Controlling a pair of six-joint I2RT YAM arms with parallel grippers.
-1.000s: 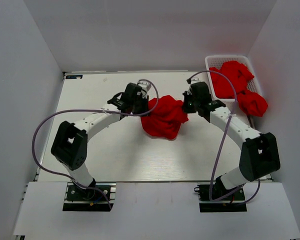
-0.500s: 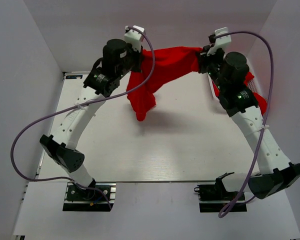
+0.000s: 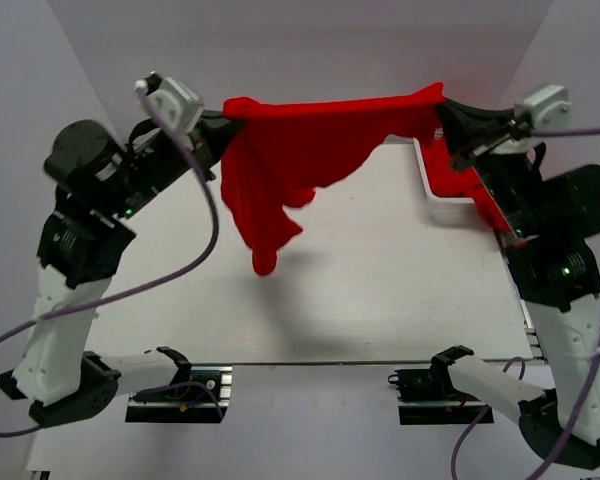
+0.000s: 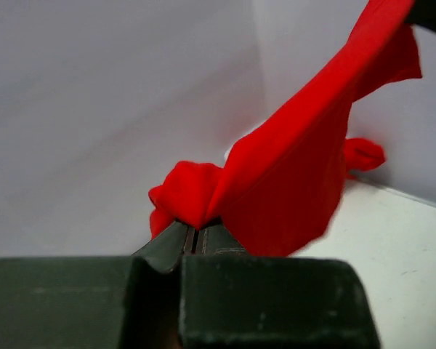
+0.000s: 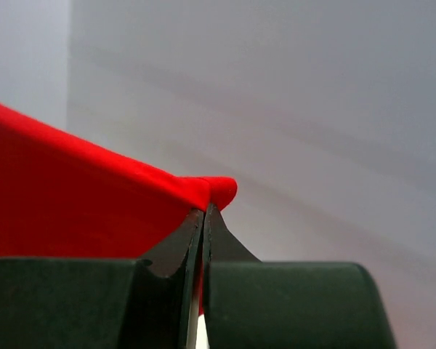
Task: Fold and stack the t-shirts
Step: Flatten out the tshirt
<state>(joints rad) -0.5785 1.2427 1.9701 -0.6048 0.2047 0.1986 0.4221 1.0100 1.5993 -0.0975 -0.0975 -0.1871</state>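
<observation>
The left fingers (image 4: 167,247) are seen pressed shut on a bunched corner of a red t-shirt (image 3: 310,140), and the right fingers (image 5: 225,251) are closed on the opposite end of its upper edge. The shirt is held stretched between them, high above the far half of the worktop (image 3: 380,290), with its loose body hanging below the left end, clear of the surface. More t-shirts (image 3: 448,175) are glimpsed in the basket (image 3: 423,180) at the far right corner. The cloth is judged light, soft and limp; shoulders or hem corners are thought the best hold for spreading it flat.
</observation>
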